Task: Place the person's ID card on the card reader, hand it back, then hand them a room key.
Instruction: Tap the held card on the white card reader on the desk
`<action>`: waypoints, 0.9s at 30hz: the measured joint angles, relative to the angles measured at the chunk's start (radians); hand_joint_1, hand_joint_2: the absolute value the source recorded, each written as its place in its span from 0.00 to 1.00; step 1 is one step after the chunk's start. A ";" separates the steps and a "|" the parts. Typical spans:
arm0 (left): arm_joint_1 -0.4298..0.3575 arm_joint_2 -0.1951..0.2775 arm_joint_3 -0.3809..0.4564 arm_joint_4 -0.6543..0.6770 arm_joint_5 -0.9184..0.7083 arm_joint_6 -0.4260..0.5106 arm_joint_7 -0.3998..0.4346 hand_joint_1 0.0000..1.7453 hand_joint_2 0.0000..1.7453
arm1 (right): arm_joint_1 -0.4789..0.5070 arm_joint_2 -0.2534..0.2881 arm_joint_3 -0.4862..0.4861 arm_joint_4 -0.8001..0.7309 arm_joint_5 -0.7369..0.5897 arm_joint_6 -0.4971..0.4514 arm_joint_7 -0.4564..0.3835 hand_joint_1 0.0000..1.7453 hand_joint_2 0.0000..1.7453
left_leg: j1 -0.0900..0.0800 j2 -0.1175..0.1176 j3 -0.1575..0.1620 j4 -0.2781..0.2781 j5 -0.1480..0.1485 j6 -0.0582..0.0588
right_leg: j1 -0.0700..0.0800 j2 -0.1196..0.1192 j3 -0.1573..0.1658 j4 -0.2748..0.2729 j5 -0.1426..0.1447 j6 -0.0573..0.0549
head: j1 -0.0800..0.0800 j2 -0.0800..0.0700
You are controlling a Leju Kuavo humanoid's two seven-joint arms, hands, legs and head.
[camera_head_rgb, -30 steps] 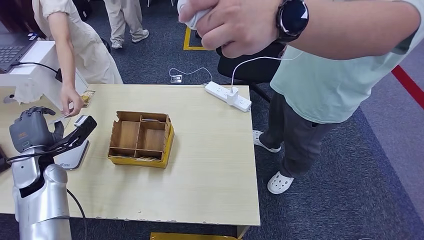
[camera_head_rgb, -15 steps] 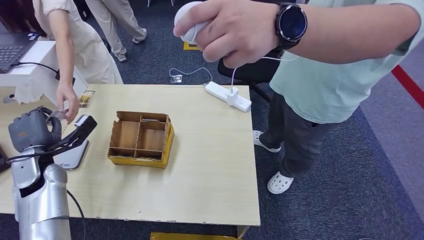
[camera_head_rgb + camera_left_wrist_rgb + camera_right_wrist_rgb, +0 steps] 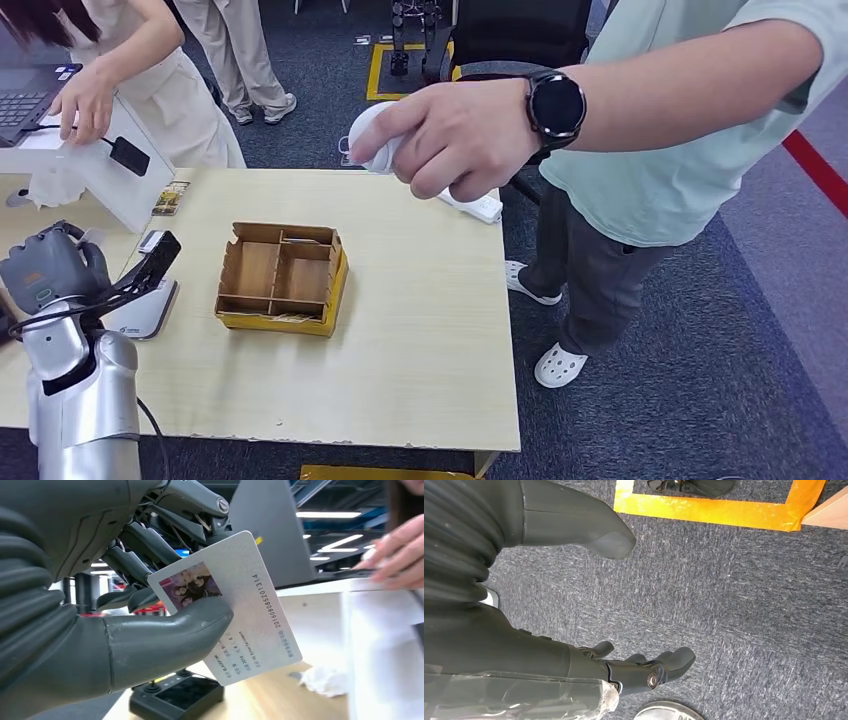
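Now holding the ID card (image 3: 235,610) tight in left hand (image 3: 50,268); taken from person, ready for card reader (image 3: 140,310).

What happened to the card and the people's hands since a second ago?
The person in beige let go of the ID card and pulled their hand back to the laptop. The left hand now holds the card by itself. The other person's hand with the white thing dropped lower. The wooden box, card reader and table stayed put.
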 joint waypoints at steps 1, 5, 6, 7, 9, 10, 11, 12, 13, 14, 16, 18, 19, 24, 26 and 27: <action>0.003 0.009 -0.006 0.007 0.000 0.004 0.025 1.00 1.00 | 0.000 0.000 0.000 0.000 0.000 0.000 0.000 0.00 1.00 | 0.000 0.000 0.000 0.000 0.000 0.000 | 0.000 0.000 0.000 0.000 0.000 0.000 | 0.000 0.000; 0.016 0.047 -0.042 0.046 0.000 0.025 0.098 1.00 1.00 | 0.000 0.000 0.000 0.000 0.000 -0.002 0.000 0.00 1.00 | 0.000 0.000 0.000 0.000 0.000 0.000 | 0.000 0.000 0.000 0.000 0.000 0.000 | 0.000 0.000; 0.019 0.055 -0.051 0.058 0.000 0.031 0.111 1.00 1.00 | 0.000 0.000 0.000 0.000 0.000 -0.002 0.000 0.00 1.00 | 0.000 0.000 0.000 0.000 0.000 0.000 | 0.000 0.000 0.000 0.000 0.000 0.000 | 0.000 0.000; 0.022 0.062 -0.059 0.070 0.000 0.035 0.122 1.00 1.00 | 0.000 0.000 0.000 0.000 0.000 -0.003 0.000 0.00 1.00 | 0.000 0.000 0.000 0.000 0.000 0.000 | 0.000 0.000 0.000 0.000 0.000 0.000 | 0.000 0.000; 0.032 0.077 -0.078 0.094 0.000 0.043 0.147 1.00 1.00 | 0.001 0.000 0.000 0.000 0.000 -0.003 0.000 0.00 1.00 | 0.000 0.000 0.000 0.000 0.000 0.000 | 0.000 0.000 0.000 0.000 0.000 0.000 | 0.000 0.000; 0.038 0.084 -0.090 0.104 0.000 0.047 0.160 1.00 1.00 | 0.002 0.000 0.000 0.000 0.000 -0.003 0.000 0.00 1.00 | 0.000 0.000 0.000 0.000 0.000 0.000 | 0.000 0.000 0.000 0.000 0.000 0.000 | 0.000 0.000; 0.045 0.090 -0.104 0.114 0.000 0.051 0.174 1.00 1.00 | 0.002 0.000 0.000 0.000 -0.001 -0.003 0.000 0.00 1.00 | 0.000 0.000 0.000 0.000 0.000 0.000 | 0.000 0.000 0.000 0.000 0.000 0.000 | 0.000 0.000; 0.053 0.095 -0.119 0.123 0.000 0.054 0.188 1.00 1.00 | 0.003 0.000 0.000 0.000 -0.002 -0.003 -0.001 0.00 1.00 | 0.000 0.000 0.000 0.000 0.000 0.000 | 0.000 0.000 0.000 0.000 0.000 0.000 | 0.000 0.000; 0.059 0.100 -0.134 0.131 0.000 0.057 0.199 1.00 1.00 | 0.003 0.000 0.000 0.001 -0.002 -0.003 -0.002 0.00 1.00 | 0.000 0.000 0.000 0.000 0.000 0.000 | 0.000 0.000 0.000 0.000 0.000 0.000 | 0.000 0.000; 0.065 0.103 -0.148 0.141 0.000 0.059 0.206 1.00 1.00 | 0.003 0.000 0.000 0.001 -0.003 -0.003 -0.003 0.00 1.00 | 0.000 0.000 0.000 0.000 0.000 0.000 | 0.000 0.000 0.000 0.000 0.000 0.000 | 0.000 0.000; 0.073 0.106 -0.171 0.162 0.000 0.065 0.209 1.00 1.00 | 0.003 0.000 0.000 0.001 -0.004 -0.003 -0.006 0.00 1.00 | -0.001 0.000 0.000 0.000 0.000 0.000 | -0.001 0.000 0.000 0.000 0.000 0.000 | 0.000 0.000; 0.080 0.105 -0.189 0.187 0.000 0.070 0.205 1.00 1.00 | 0.003 0.000 0.000 0.001 -0.006 -0.004 -0.007 0.00 1.00 | -0.001 0.000 0.000 0.000 0.000 0.000 | -0.001 0.000 0.000 0.000 0.000 0.000 | 0.000 0.000; 0.084 0.105 -0.198 0.198 0.000 0.070 0.202 1.00 1.00 | 0.003 0.000 0.000 0.001 -0.006 -0.004 -0.008 0.00 1.00 | -0.001 0.000 0.000 0.000 0.000 0.000 | -0.001 0.000 0.000 0.000 0.000 0.000 | 0.000 0.000; 0.094 0.099 -0.227 0.244 0.000 0.070 0.196 1.00 1.00 | 0.003 0.000 0.000 0.001 -0.008 -0.004 -0.009 0.00 1.00 | -0.001 0.000 0.000 0.000 0.000 0.000 | -0.001 0.000 0.000 0.000 0.000 0.000 | 0.000 0.000; 0.096 0.095 -0.232 0.259 0.000 0.071 0.195 1.00 1.00 | 0.003 0.000 0.000 0.001 -0.010 -0.004 -0.009 0.00 1.00 | -0.001 0.000 0.000 0.000 0.000 0.000 | -0.001 0.000 0.000 0.000 0.000 0.000 | 0.000 0.000; 0.096 0.093 -0.234 0.264 0.000 0.071 0.193 1.00 1.00 | 0.003 0.000 0.000 0.001 -0.011 -0.004 -0.010 0.00 1.00 | -0.001 0.000 0.000 0.000 0.000 0.000 | -0.001 0.000 0.000 0.000 0.000 0.000 | 0.000 0.000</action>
